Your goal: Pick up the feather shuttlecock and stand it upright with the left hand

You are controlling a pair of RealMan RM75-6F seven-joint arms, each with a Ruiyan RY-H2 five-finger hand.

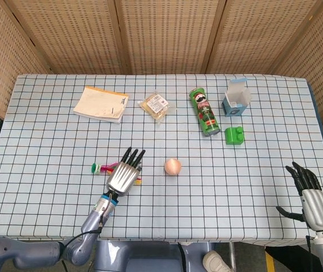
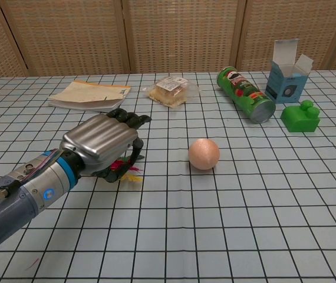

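The feather shuttlecock (image 1: 100, 168) lies on its side on the checked tablecloth, its green and white base pointing left. My left hand (image 1: 124, 174) is palm down over the feather end and hides most of it. Pink and yellow feather tips (image 2: 129, 174) poke out from under the left hand (image 2: 100, 144) in the chest view. The fingers (image 2: 131, 119) are extended and bent slightly down, with the thumb (image 2: 136, 152) beside the feathers, and the feathers are gripped. My right hand (image 1: 313, 198) hovers open at the table's near right corner.
A peach ball (image 1: 173, 166) sits just right of the left hand. Further back lie a notebook (image 1: 101, 103), a wrapped snack (image 1: 156, 105), a green chip can (image 1: 204, 111) on its side, an open blue box (image 1: 236, 98) and a green block (image 1: 235, 135).
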